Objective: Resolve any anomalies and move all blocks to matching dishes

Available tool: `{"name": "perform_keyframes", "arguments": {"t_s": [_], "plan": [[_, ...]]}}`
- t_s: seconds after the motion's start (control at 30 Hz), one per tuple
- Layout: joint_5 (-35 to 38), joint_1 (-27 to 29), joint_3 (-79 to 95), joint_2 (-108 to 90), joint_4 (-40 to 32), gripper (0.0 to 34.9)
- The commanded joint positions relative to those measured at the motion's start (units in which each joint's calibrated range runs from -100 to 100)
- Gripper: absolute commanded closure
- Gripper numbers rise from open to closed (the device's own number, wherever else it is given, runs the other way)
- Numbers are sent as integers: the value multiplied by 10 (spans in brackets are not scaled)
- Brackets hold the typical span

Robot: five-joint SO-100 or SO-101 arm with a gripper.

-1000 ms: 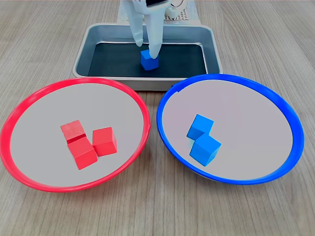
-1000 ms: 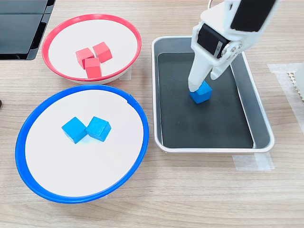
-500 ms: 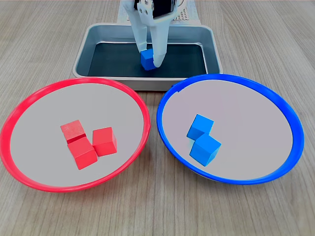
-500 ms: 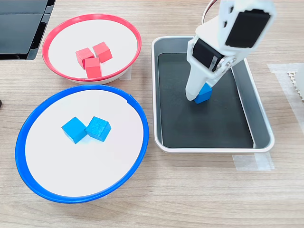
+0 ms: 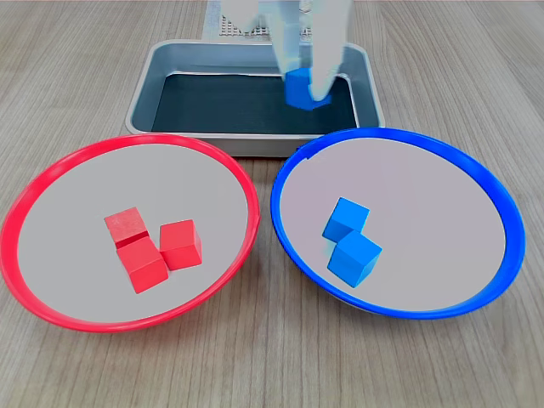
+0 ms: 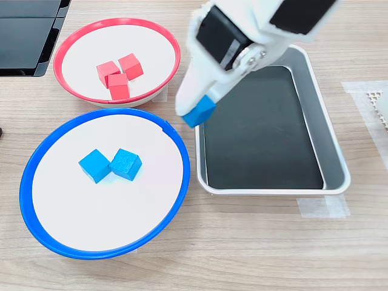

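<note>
The tool (image 6: 197, 112), closed on the last blue block (image 6: 199, 111), carries it above the silver tray's (image 6: 315, 91) edge toward the blue-rimmed dish (image 6: 36, 157); next, I judge, it must travel over that dish's pale inside before letting go.

table (image 5: 85, 68) – pale wood grain, matt | tray (image 6: 336, 151) – brushed silver metal, dull black bottom | dishes (image 5: 153, 144) (image 5: 501, 212) – glossy rims, matt grey insides | blocks (image 5: 178, 244) matt | gripper (image 6: 195, 112) smooth white plastic
</note>
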Motion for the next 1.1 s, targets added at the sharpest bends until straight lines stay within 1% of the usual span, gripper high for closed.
{"name": "perform_keyframes", "arguments": {"t_s": [0.0, 0.1, 0.2, 0.27, 0.33, 0.47, 0.5, 0.57, 0.6, 0.63, 0.67, 0.7, 0.77, 0.83, 0.87, 0.9, 0.97, 1.0, 1.03, 1.07], "plan": [[-18, -35, -79, 30, -69, 346], [-16, -55, -74, 76, -150, 346], [-8, -64, -73, 124, -208, 325], [0, -67, -76, 167, -256, 250], [1, -67, -81, 174, -260, 213], [1, -67, -69, 158, -261, 203], [1, -64, -45, 135, -264, 184], [3, -62, -20, 109, -269, 191], [4, -59, 0, 87, -273, 205], [4, -54, 34, 52, -288, 238], [0, -48, 73, 14, -311, 315], [-8, -37, 138, -46, -359, 347], [-35, -10, 272, -164, -458, 349], [-63, 9, 359, -238, -519, 349], [-85, 27, 463, -324, -581, 349], [-90, 36, 519, -376, -601, 349], [-108, 54, 610, -475, -607, 349], [-118, 63, 651, -529, -595, 349], [-129, 75, 704, -609, -567, 349], [-138, 85, 720, -667, -512, 349]]}}
